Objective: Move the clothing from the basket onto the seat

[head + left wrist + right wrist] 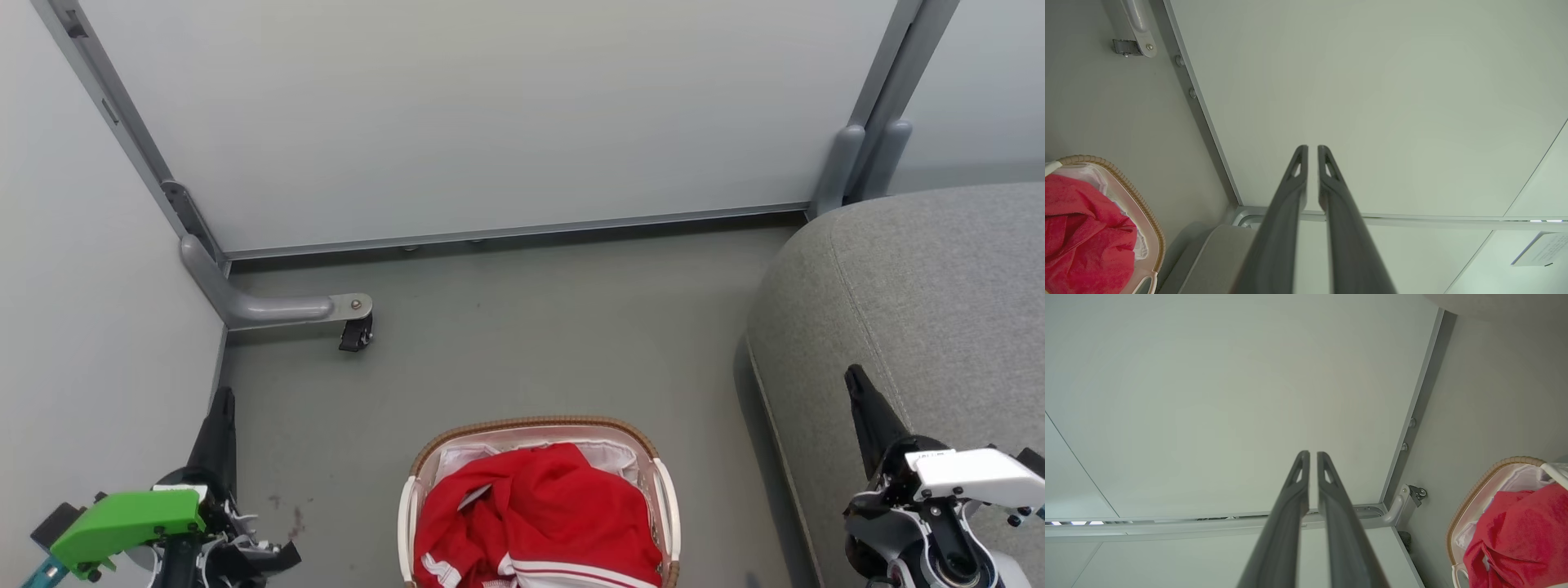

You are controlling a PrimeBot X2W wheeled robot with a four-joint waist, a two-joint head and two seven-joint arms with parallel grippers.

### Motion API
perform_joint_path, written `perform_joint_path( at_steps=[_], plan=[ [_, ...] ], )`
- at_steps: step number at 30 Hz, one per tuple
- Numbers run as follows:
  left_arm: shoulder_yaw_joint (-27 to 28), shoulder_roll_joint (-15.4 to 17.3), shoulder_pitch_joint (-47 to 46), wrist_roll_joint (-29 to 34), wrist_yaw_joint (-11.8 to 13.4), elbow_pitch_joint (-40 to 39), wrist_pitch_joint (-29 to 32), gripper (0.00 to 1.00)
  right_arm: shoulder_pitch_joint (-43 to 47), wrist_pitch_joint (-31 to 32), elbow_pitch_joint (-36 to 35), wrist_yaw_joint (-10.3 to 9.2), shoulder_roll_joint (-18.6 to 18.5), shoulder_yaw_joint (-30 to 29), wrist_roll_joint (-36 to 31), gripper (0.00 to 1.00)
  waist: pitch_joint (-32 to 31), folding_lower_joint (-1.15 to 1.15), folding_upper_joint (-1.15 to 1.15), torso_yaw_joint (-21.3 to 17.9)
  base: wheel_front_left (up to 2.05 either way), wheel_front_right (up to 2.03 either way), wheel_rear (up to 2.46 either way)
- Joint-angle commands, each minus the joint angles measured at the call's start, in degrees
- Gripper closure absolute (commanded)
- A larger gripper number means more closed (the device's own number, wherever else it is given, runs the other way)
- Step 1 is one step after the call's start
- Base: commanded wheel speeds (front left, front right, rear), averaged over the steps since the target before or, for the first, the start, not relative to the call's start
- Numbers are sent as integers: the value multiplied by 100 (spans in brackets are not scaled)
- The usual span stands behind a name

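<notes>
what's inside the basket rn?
A bunched heap of red clothing fills the basket, with white liner showing along the far rim. The basket's bottom, and anything under the heap, is covered.

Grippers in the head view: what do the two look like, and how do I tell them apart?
Both have long, dark, tapering fingers, each with a narrow slot near the tip. The left gripper carries a bright green cover with a teal piece below it. The right gripper carries a white cover over a grey and black wrist body.
</notes>
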Motion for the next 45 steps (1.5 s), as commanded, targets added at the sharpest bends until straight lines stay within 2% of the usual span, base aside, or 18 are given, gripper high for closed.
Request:
perform_joint_path(
  at_steps=[1,2,3,13,21,35,45],
  plan=[
    [-10,-2,8,2,1,21,-5,100,6,-7,15,-1,4,5,-4,100,0,0,0,0,0,0,0],
    [-20,-15,63,2,5,89,-6,100,38,-7,84,-2,29,11,-4,100,1,0,0,0,0,0,0],
    [-23,-24,110,1,5,137,-4,0,73,-4,131,-2,46,13,-3,0,1,0,0,0,0,0,0],
    [-405,-20,134,165,2,152,-284,0,160,-287,117,-2,38,62,-274,0,1,0,0,-2,0,0,0],
    [-584,-14,110,555,-1,138,-492,0,168,-496,80,-2,28,-89,-898,0,1,0,0,-2,0,0,0],
    [-803,-3,14,2087,35,-131,-818,0,214,-823,-400,-2,12,-204,-2840,0,10,0,0,9,0,0,0],
    [-931,3,24,3005,121,-310,-1025,0,305,-1032,-517,-1,4,0,-4091,0,23,0,0,22,0,0,0]
  ],
)
